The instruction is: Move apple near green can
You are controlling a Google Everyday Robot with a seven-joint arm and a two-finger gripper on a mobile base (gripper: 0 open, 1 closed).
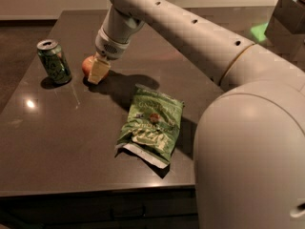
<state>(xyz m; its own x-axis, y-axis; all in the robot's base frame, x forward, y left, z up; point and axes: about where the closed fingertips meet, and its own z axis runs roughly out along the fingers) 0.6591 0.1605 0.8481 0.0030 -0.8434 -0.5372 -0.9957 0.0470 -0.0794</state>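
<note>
The small red-orange apple (86,65) is at the back left of the dark table (66,147), partly hidden by my gripper. My gripper (94,73) points down and is opening at the apple, at table height or just above it. The green can (55,61) with a silver top stands upright to the left of the apple, a small gap apart from it. My arm reaches in from the upper right.
A flat crinkled green chip bag (152,125) lies mid-table, right and in front of the gripper. My large pale arm body (252,147) fills the right side. A grey box (286,18) and a green patch (259,31) are at the far right.
</note>
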